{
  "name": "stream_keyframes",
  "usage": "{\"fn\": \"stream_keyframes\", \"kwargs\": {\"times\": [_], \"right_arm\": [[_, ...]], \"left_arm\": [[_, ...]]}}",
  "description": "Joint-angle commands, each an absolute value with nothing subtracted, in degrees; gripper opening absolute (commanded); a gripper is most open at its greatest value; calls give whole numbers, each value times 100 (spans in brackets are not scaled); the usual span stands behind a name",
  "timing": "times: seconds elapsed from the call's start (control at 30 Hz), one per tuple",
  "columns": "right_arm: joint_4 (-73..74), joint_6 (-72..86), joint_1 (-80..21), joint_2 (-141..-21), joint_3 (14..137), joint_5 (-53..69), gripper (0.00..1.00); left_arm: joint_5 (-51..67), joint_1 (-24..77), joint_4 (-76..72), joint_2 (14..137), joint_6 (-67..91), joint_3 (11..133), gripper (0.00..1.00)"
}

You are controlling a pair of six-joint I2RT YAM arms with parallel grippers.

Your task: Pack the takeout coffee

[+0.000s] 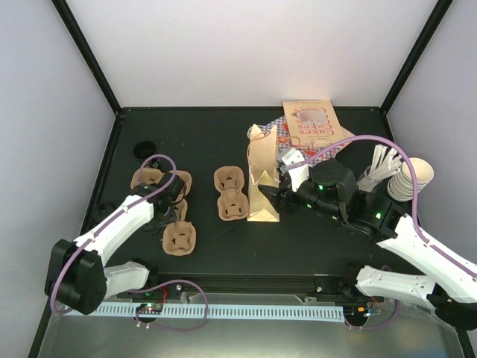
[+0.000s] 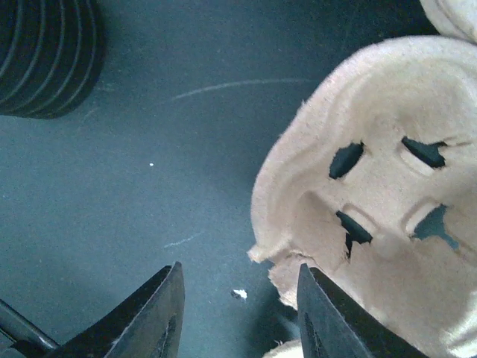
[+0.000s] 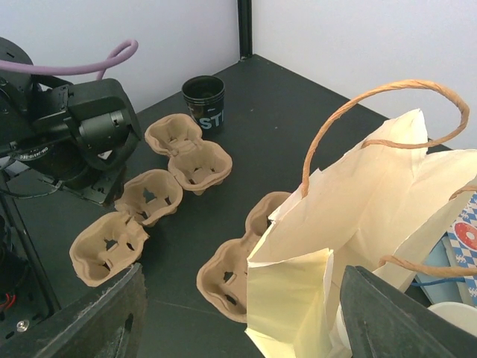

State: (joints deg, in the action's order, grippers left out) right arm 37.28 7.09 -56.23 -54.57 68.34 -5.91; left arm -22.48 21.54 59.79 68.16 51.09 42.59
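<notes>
1. My left pincer (image 2: 238,283) hangs low over the table (image 1: 223,127). Its fingers are part-way apart with nothing between them. The ragged rim of a moulded cup carrier (image 2: 380,186) lies just beside its right finger.
2. My right pincer (image 3: 244,287) stands wide. The mouth of the tan paper bag (image 3: 358,201) rises between its fingers, nearer the right one, and I see no squeeze on the paper.
3. I find the takeout coffee in no view, meaning no cream cup with a black lid. It may sit inside the bag or behind the right arm; I cannot tell. The nested cups (image 1: 414,175) at the far right have no lids.
4. I judge the step in hand to be taking a carrier while the bag is minded. To do it well, I would bite on a firm stretch of rim, not the ragged flap, and lift it level. I would hold the right pincer steady so the bag stands upright and its loop handles stay out of the opening.
5. A black round stack (image 3: 203,101) by the back wall shows white letters "ST", and the rest is turned away. The flat printed bag (image 1: 309,123) at the rear carries red lettering that seems to read "Cakes". The rest of its lettering is too small to read.
</notes>
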Motion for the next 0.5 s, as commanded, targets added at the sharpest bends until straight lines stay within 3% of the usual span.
{"fn": "stream_keyframes", "kwargs": {"times": [0.0,0.23,0.37,0.47], "right_arm": [[3632,633,-5599,-5344,6809,-629,74],[3612,633,-5599,-5386,6827,-618,74],[3604,633,-5599,-5422,6859,-594,74],[3605,633,-5598,-5440,6877,-598,74]], "left_arm": [[-2250,1978,5853,6635,5039,4351,45],[-1449,2031,5589,6147,4542,4556,62],[-1075,2131,5593,5841,4280,4663,63],[-165,2306,5269,5743,3912,4557,61]]}}
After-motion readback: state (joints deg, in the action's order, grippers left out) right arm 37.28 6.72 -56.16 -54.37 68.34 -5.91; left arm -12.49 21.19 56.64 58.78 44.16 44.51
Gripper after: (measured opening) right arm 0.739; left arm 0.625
